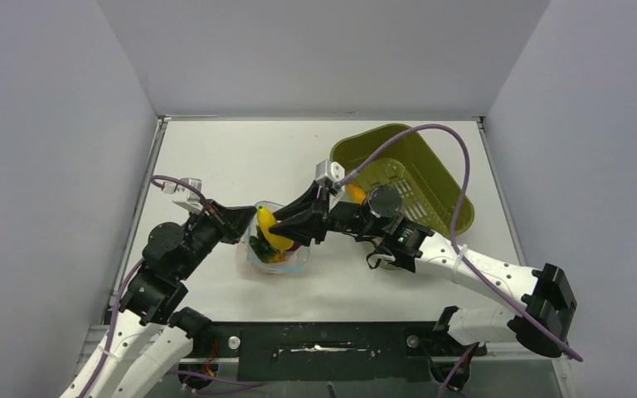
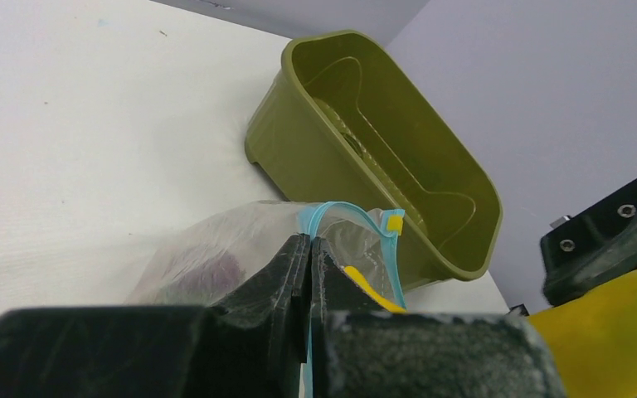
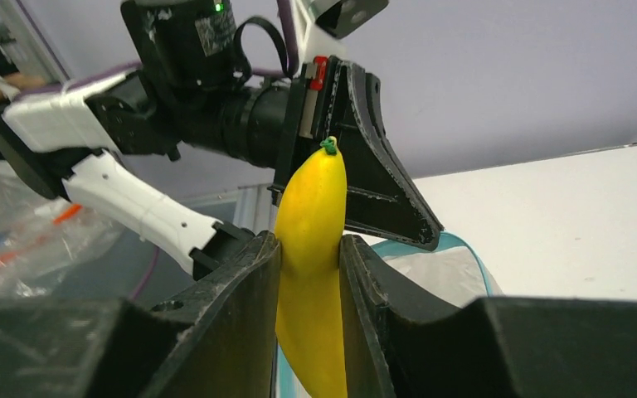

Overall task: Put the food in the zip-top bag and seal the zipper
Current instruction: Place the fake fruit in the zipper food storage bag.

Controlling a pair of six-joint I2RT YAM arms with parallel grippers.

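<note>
The zip-top bag (image 1: 297, 264) lies at mid-table with its mouth held up. My left gripper (image 1: 247, 222) (image 2: 310, 240) is shut on the bag's rim at the teal zipper (image 2: 357, 212). A purple-pink piece (image 2: 216, 269) and a yellow piece (image 2: 371, 292) show through the plastic. A yellow banana (image 1: 270, 232) (image 3: 311, 249) stands upright over the bag's mouth, with my right gripper (image 1: 286, 225) (image 3: 309, 245) shut on it. An orange piece (image 1: 355, 192) shows in the basin, partly hidden by the right arm.
The olive-green basin (image 1: 406, 170) (image 2: 381, 157) stands tilted at the back right, close behind the bag. Both grippers meet at the bag, the right one higher. Grey walls close the table at left, back and right.
</note>
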